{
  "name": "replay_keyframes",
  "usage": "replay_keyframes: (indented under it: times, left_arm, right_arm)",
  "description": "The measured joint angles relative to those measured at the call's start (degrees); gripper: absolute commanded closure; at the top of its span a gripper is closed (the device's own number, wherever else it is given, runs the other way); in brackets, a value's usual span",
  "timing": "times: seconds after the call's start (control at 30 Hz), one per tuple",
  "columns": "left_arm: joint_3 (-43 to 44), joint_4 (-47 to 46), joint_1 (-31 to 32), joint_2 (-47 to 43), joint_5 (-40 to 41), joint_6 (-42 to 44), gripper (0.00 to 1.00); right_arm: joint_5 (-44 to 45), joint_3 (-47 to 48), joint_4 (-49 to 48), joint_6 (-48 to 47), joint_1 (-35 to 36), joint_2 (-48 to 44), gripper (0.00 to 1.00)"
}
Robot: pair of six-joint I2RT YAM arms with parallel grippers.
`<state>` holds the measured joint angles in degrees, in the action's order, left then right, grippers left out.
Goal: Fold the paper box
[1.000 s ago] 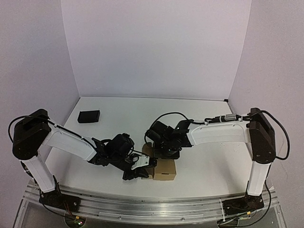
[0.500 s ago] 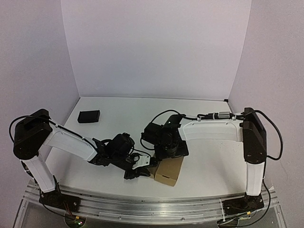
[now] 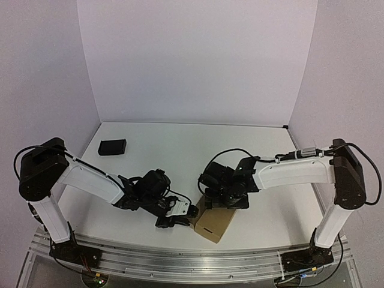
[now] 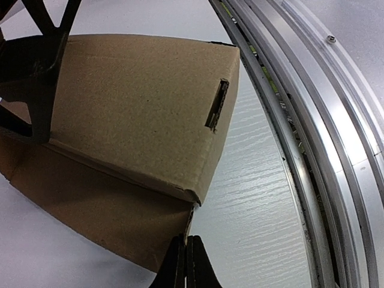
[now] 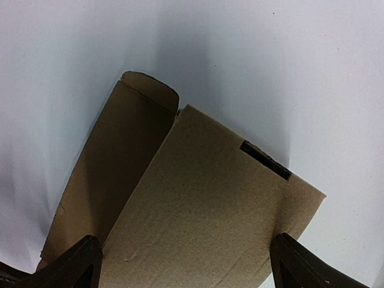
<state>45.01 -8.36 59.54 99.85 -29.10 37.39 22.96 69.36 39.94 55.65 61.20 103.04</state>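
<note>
Over the last second the right claw (image 3: 223, 203) had gone from half-closed over the paper box (image 3: 213, 225) to spread wide, and its arm had swung back toward its own side. In the wrist view its two fingers stood well apart on either side of the top panel, gripping nothing. The box, which had sat square a second before, now lay skewed on the desk (image 3: 180, 138), close to the front rail (image 4: 312, 150). The left claw (image 3: 180, 214) stayed clenched, tips against the box's near lower corner; whether a sliver of cardboard was caught between them could not be told. One long flap (image 5: 114, 174) lay splayed open beside the body and the slot (image 5: 265, 160) in the top panel was empty, so the release looked like a regrip rather than a finish, with the closing fold probably still to do
</note>
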Motion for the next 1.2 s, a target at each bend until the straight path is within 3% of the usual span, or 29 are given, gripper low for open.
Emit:
replay_keyframes:
  times: [0.3, 0.63, 0.77, 0.93, 1.03, 1.1, 1.2]
  left_arm:
    - [0.98, 1.90, -0.33, 0.40, -2.35, 5.90, 1.00]
    - [4.06, 4.52, 0.17, 1.73, -2.96, -7.76, 1.00]
    - [4.15, 5.27, 0.19, 1.73, -3.63, -13.64, 0.80]
    - [5.08, 5.01, 0.15, 1.72, -3.87, -16.85, 0.77]
    - [5.61, 6.63, -0.88, 0.93, -4.89, -16.23, 0.68]
    - [6.26, 9.90, -3.54, -0.76, -8.33, -14.69, 0.58]
    - [9.33, 17.08, -10.31, -3.07, -15.58, -10.48, 0.50]
  right_arm:
    - [0.96, -1.05, -2.93, -0.33, 0.04, -0.19, 0.02]
    - [5.45, 2.21, -6.13, -5.02, -0.13, 3.90, 0.02]
    - [5.18, 0.21, -14.54, -8.36, -0.22, 3.67, 0.02]
    - [3.14, -1.60, -25.03, -12.70, -1.02, 3.82, 0.02]
    - [1.98, -2.28, -28.40, -15.51, -1.58, 4.01, 0.02]
    - [1.55, -2.83, -30.10, -17.88, -1.65, 4.08, 0.02]
    - [0.99, -3.30, -31.63, -21.62, -1.65, 4.26, 0.02]
